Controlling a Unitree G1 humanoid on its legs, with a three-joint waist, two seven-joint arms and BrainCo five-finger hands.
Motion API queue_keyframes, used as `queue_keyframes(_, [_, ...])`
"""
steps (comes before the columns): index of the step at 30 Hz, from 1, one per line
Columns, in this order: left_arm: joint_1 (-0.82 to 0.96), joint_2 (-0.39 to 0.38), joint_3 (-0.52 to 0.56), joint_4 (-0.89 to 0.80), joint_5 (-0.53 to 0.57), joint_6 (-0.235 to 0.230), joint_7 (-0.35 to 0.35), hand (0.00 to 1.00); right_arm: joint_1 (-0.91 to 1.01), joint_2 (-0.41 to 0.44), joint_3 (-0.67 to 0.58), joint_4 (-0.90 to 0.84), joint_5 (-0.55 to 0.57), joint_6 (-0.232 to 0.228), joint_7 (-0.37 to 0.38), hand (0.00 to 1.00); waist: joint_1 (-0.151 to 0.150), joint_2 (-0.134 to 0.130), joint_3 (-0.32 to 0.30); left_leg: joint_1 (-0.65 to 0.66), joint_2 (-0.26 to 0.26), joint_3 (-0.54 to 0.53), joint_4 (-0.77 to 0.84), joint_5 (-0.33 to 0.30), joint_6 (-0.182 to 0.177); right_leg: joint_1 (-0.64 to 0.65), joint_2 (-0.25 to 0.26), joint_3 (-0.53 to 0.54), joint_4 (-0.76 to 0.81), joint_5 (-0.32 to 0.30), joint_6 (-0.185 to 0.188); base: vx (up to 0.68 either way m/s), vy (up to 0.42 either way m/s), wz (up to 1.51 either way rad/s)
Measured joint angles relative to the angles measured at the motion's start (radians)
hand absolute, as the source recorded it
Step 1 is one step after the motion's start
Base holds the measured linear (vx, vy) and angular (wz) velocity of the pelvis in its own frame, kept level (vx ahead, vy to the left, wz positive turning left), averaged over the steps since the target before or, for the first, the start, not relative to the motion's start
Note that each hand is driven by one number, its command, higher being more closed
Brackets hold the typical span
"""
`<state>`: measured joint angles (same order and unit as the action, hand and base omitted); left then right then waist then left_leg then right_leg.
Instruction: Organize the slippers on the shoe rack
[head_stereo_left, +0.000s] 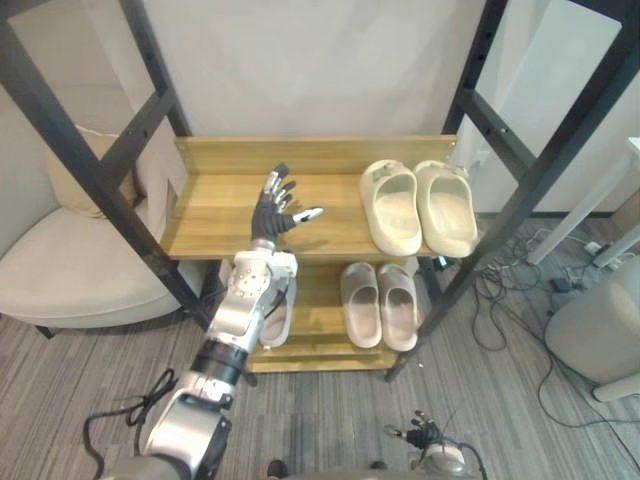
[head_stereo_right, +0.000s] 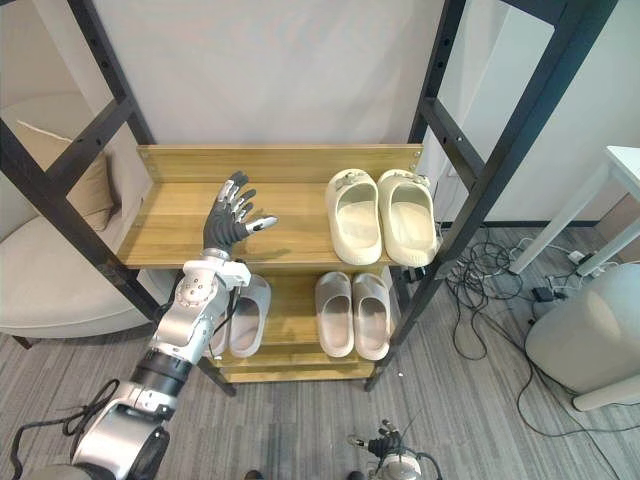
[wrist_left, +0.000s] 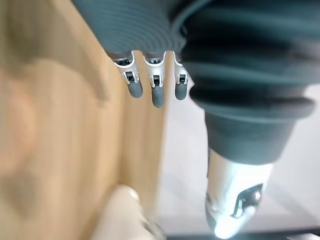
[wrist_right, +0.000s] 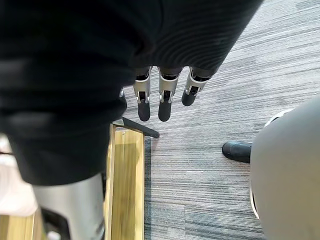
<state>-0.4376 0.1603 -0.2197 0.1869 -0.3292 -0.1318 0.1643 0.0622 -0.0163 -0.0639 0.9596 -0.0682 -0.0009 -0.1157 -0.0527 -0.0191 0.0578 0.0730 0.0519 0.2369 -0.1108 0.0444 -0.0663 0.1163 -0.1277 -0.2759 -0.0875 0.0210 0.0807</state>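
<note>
Listing from the robot's left: a beige armchair (head_stereo_left: 70, 270) stands beside the shoe rack (head_stereo_left: 215, 210), a black frame with three wooden shelves.

- Left hand (head_stereo_left: 268, 222): raised over the bare left half of the upper shelf, fingers spread wide, holding nothing.
- Middle shelf, left: grey slippers (head_stereo_right: 250, 312), partly hidden behind that arm.
- Middle shelf, centre-right: taupe pair (head_stereo_left: 360, 305), side by side, toes to the wall.
- Upper shelf, right: cream pair (head_stereo_left: 392, 208), touching, toes also to the wall.
- Right hand (wrist_right: 164, 100): low over the carpet in front of the rack, fingers straight, empty.
- Floor, far right: loose cables (head_stereo_left: 500, 290).

Handling, by appearance: moulded foam, probably light, springy and slightly grippy, not fragile. The best hold is likely under the broad top strap with the thumb outside, or a pinch on the heel rim.
</note>
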Motion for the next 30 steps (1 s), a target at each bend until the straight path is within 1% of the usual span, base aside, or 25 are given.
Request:
queue_keyframes(3, [0.072, -0.032, -0.037, -0.119, -0.035, -0.018, -0.022, 0.00, 0.005, -0.010, 0.012, 0.017, 0.000, -0.001, 0.009, 0.00, 0.013, 0.002, -0.011, -0.004, 0.005, -0.022, 0.000, 0.002, 0.000, -0.005, -0.002, -0.005, 0.017, -0.009, 0.001, -0.03, -0.013, 0.13])
queue_keyframes(5, [0.124, -0.050, -0.084, -0.202, -0.068, -0.026, -0.054, 0.00, 0.008, -0.020, 0.031, 0.028, 0.000, 0.000, 0.014, 0.00, 0.021, 0.001, -0.015, -0.006, 0.004, -0.039, 0.000, 0.004, 0.001, -0.005, -0.008, -0.017, 0.033, -0.020, 0.003, -0.02, 0.000, 0.18])
queue_keyframes(8, [0.205, -0.073, -0.123, -0.285, -0.110, -0.032, -0.105, 0.00, 0.006, -0.025, 0.038, 0.044, 0.000, 0.001, 0.018, 0.00, 0.043, 0.003, -0.022, -0.012, 0.000, -0.053, 0.000, 0.007, 0.004, -0.011, -0.012, -0.022, 0.050, -0.030, 0.004, -0.02, 0.000, 0.13])
queue_keyframes(11, [0.297, -0.071, -0.124, -0.306, -0.151, -0.037, -0.150, 0.00, -0.005, -0.025, 0.048, 0.046, 0.000, 0.004, 0.018, 0.00, 0.052, 0.001, -0.024, -0.012, -0.006, -0.062, 0.000, 0.012, 0.006, -0.005, -0.010, -0.041, 0.050, -0.031, 0.003, -0.02, -0.010, 0.14])
queue_keyframes(13, [0.389, -0.051, -0.116, -0.295, -0.184, -0.036, -0.174, 0.00, -0.007, -0.026, 0.068, 0.046, -0.001, 0.005, 0.018, 0.00, 0.056, -0.001, -0.025, 0.000, -0.008, -0.068, 0.000, 0.011, 0.006, 0.010, -0.010, -0.047, 0.047, -0.033, 0.004, -0.03, -0.005, 0.09])
queue_keyframes(17, [0.539, -0.048, -0.059, -0.181, -0.204, -0.023, -0.220, 0.00, -0.012, -0.023, 0.079, 0.060, -0.003, 0.005, 0.027, 0.00, 0.065, -0.012, -0.031, 0.005, -0.009, -0.097, 0.000, 0.012, 0.006, 0.026, -0.010, -0.075, 0.047, -0.046, 0.005, -0.03, -0.014, 0.19])
queue_keyframes(19, [0.604, -0.034, -0.008, -0.091, -0.203, -0.012, -0.236, 0.00, -0.014, -0.023, 0.080, 0.073, -0.004, 0.005, 0.030, 0.00, 0.075, -0.017, -0.035, 0.006, -0.009, -0.109, 0.000, 0.012, 0.005, 0.032, -0.009, -0.082, 0.047, -0.048, 0.005, -0.01, -0.013, 0.15])
queue_keyframes(22, [0.652, -0.017, 0.044, 0.070, -0.187, -0.001, -0.250, 0.00, -0.013, -0.023, 0.080, 0.085, -0.009, 0.004, 0.035, 0.00, 0.090, -0.024, -0.033, 0.016, -0.011, -0.111, 0.000, 0.012, 0.005, 0.049, -0.010, -0.093, 0.046, -0.052, 0.007, -0.01, -0.004, 0.11])
queue_keyframes(24, [0.660, -0.015, 0.075, 0.168, -0.140, 0.011, -0.254, 0.00, -0.011, -0.024, 0.086, 0.088, -0.010, 0.002, 0.037, 0.00, 0.094, -0.027, -0.032, 0.018, -0.013, -0.116, 0.000, 0.011, 0.005, 0.058, -0.011, -0.100, 0.045, -0.061, 0.003, -0.01, -0.001, 0.15])
queue_keyframes(27, [0.659, -0.016, 0.109, 0.329, -0.041, 0.012, -0.251, 0.00, -0.011, -0.024, 0.087, 0.088, -0.011, -0.008, 0.039, 0.00, 0.095, -0.028, -0.032, 0.017, -0.015, -0.123, 0.000, 0.010, 0.003, 0.058, -0.013, -0.103, 0.046, -0.069, 0.014, -0.01, 0.001, 0.05])
queue_keyframes(30, [0.648, -0.026, 0.127, 0.512, 0.080, 0.012, -0.223, 0.00, -0.005, -0.025, 0.088, 0.089, -0.012, -0.019, 0.039, 0.00, 0.095, -0.030, -0.032, 0.017, -0.017, -0.137, 0.000, 0.008, 0.002, 0.058, -0.013, -0.104, 0.048, -0.071, 0.012, 0.00, 0.000, 0.00])
